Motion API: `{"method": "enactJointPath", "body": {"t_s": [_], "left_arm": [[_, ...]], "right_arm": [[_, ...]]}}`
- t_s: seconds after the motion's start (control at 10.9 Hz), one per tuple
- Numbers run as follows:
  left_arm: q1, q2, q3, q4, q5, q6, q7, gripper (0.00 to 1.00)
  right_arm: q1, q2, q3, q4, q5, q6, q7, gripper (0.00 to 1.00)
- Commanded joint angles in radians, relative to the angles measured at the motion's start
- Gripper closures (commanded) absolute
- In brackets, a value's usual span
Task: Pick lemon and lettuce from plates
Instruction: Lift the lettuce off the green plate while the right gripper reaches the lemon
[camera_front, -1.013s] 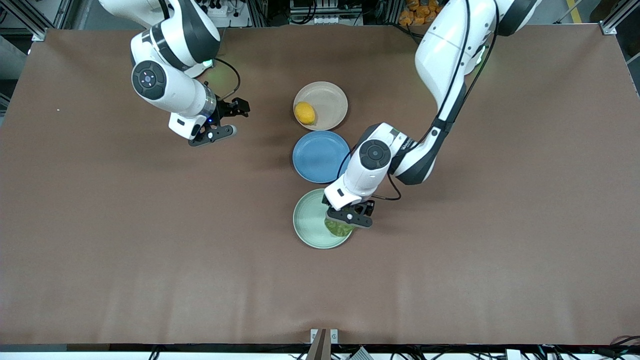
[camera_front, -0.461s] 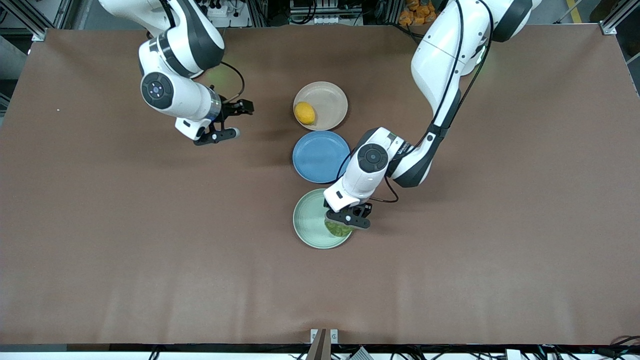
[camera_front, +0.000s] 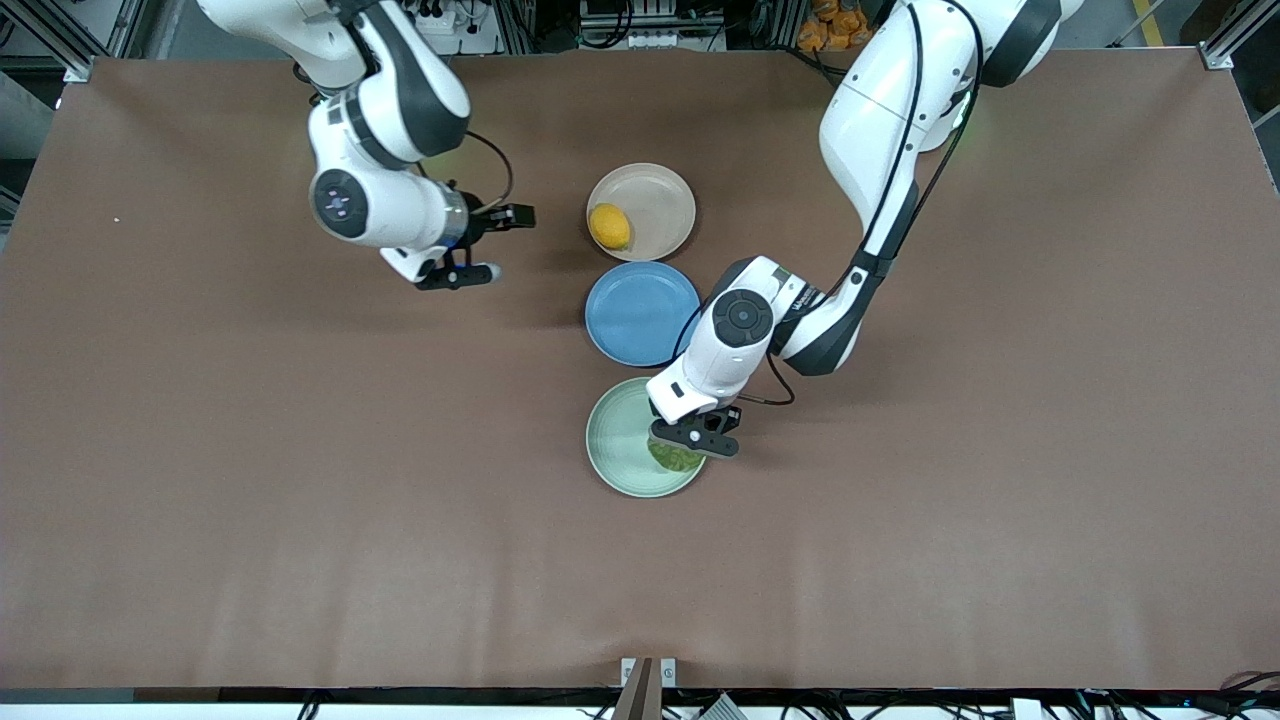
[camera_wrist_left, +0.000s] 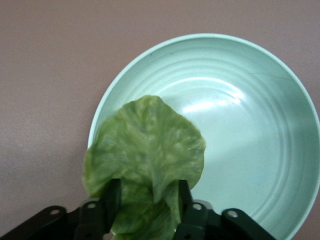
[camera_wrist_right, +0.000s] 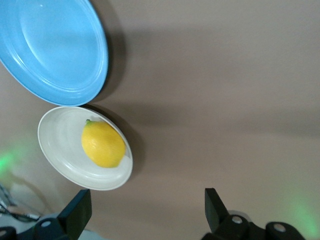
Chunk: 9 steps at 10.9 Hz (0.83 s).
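The lettuce (camera_wrist_left: 145, 145), a green wrinkled leaf, lies at the rim of the pale mint plate (camera_wrist_left: 260, 125), toward the left arm's end. My left gripper (camera_wrist_left: 147, 187) is closing on the lettuce's stem end, the leaf bunched between its fingers. In the front view the left gripper (camera_front: 692, 443) covers most of the lettuce (camera_front: 673, 461) on the mint plate (camera_front: 612, 450). The lemon (camera_front: 609, 226) sits on the beige plate (camera_front: 662, 205). My right gripper (camera_front: 499, 243) is open and empty over bare table beside that plate. Its wrist view shows the right gripper (camera_wrist_right: 146, 202), the lemon (camera_wrist_right: 103, 144) and the beige plate (camera_wrist_right: 60, 145).
A blue plate (camera_front: 640, 313) with nothing on it lies between the beige and mint plates, close to the left arm's wrist; it also shows in the right wrist view (camera_wrist_right: 50, 45). The brown table (camera_front: 300, 480) spreads wide on all sides.
My right gripper has moved over the table toward the beige plate and the lemon. My left gripper has shifted slightly over the mint plate with the lettuce between its fingers.
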Motion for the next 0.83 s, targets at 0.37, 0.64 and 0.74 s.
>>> {"method": "enactJointPath", "body": {"t_s": [0.37,0.64,0.74], "left_arm": [[-0.012,0.003,0.016,0.02,0.038,0.005,-0.015,1.0],[0.01,-0.032,0.014,0.017,0.039,-0.001,-0.012,1.0],[0.022,-0.05,0.014,0.015,0.041,-0.003,-0.013,1.0]], "right_arm": [[0.339,0.152,-0.004,-0.005,0.023,0.347,0.364,0.0],[0.407,0.204,-0.004,-0.005,0.023,0.444,0.367,0.0],[0.414,0.212,-0.006,-0.002,0.023,0.449,0.368,0.0]]}}
